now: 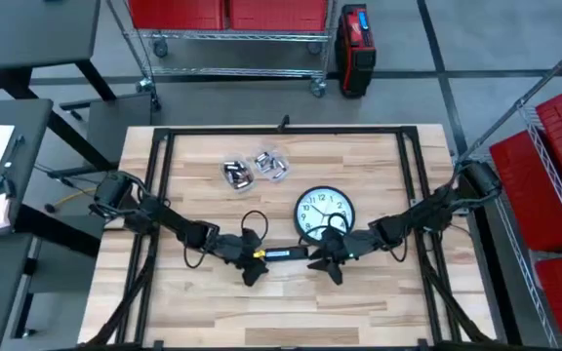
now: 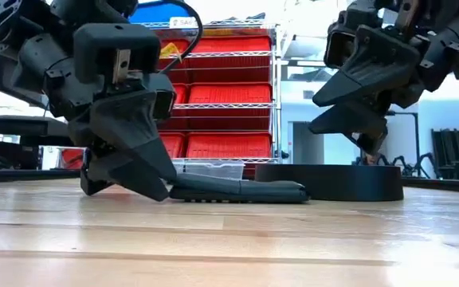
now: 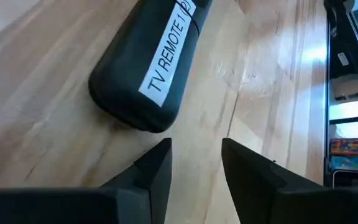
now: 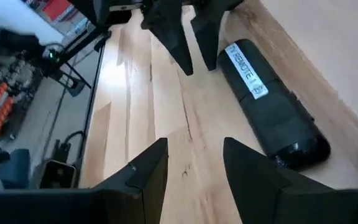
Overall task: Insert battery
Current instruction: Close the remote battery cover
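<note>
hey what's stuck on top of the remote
A white label reading "TV REMOTE 1" runs along the remote. Its buttons and battery compartment aren't visible.

tv remote [image 1: 286, 253] on the table [image 1: 359, 302] between both grippers, clock [image 1: 324, 212] just behind, batteries [image 1: 258, 168] farther back

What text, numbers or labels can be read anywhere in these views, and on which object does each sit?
"TV REMOTE 1" on the white strip along the black remote, clearest in the left wrist view.
Clock face: numerals are there but too small to read.
Battery packs: any print too small to read.
</note>
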Action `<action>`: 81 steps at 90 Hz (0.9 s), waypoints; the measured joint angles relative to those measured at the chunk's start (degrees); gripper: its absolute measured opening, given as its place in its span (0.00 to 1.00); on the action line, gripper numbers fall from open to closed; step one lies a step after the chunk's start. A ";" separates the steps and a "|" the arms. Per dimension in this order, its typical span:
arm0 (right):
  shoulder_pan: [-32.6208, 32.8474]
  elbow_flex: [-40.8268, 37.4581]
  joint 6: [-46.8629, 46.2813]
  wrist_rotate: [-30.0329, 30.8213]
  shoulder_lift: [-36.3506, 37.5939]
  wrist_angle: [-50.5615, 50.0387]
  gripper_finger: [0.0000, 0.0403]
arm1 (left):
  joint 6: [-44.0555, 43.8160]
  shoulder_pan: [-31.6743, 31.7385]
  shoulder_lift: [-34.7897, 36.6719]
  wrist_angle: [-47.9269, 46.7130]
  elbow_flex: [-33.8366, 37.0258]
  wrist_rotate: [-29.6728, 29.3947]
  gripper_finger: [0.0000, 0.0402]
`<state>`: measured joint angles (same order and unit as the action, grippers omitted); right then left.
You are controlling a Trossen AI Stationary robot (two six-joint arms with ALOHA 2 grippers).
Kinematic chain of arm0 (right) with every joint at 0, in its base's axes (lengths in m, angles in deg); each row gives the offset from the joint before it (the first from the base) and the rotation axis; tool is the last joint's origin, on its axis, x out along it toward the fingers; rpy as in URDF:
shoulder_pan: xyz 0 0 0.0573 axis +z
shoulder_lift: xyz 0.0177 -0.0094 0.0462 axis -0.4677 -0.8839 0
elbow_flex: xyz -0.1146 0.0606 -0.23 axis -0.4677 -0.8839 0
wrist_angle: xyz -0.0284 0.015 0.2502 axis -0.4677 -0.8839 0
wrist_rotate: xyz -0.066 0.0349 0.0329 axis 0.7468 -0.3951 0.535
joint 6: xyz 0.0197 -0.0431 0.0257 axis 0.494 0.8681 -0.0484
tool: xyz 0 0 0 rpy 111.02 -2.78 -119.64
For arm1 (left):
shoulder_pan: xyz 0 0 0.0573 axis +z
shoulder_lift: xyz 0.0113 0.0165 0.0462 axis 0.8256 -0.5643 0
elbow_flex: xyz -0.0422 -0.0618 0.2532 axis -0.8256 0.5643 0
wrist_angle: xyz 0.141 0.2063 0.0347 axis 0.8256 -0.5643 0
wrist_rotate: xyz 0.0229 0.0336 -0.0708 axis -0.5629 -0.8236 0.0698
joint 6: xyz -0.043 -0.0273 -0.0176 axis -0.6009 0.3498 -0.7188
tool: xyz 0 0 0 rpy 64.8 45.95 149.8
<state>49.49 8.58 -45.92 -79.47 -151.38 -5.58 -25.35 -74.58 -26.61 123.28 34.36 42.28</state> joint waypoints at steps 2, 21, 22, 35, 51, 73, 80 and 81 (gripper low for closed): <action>0.00 0.14 2.82 0.00 0.00 -0.17 0.36 | 0.16 0.08 0.42 -0.19 0.00 1.51 0.30; -2.07 6.44 24.78 0.06 -4.01 -7.45 0.36 | 2.65 0.32 10.40 -12.13 0.29 7.25 0.30; -2.31 7.03 25.16 0.07 -4.45 -8.06 0.36 | 3.14 0.32 11.25 -13.05 0.23 6.95 0.30; -5.66 14.49 26.03 0.17 -10.75 -17.81 0.36 | 9.15 0.33 18.07 -26.07 0.33 -1.55 0.30; -6.86 17.86 26.02 -2.74 -14.40 -18.12 0.34 | 15.34 0.67 20.14 -26.37 0.07 -4.88 0.30; -6.34 18.35 25.72 -2.45 -14.30 -25.43 0.29 | 21.15 1.07 18.13 -23.03 0.05 -7.32 0.30; -6.32 18.30 25.65 -2.40 -14.29 -26.05 0.27 | 22.64 1.22 16.97 -22.04 0.11 -7.89 0.30; -6.32 18.30 25.65 -2.39 -14.29 -26.14 0.26 | 22.79 1.28 16.69 -21.47 0.11 -7.92 0.30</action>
<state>43.17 26.89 -20.27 -81.85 -165.67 -31.72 -2.56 -73.30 -9.92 101.80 34.47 34.36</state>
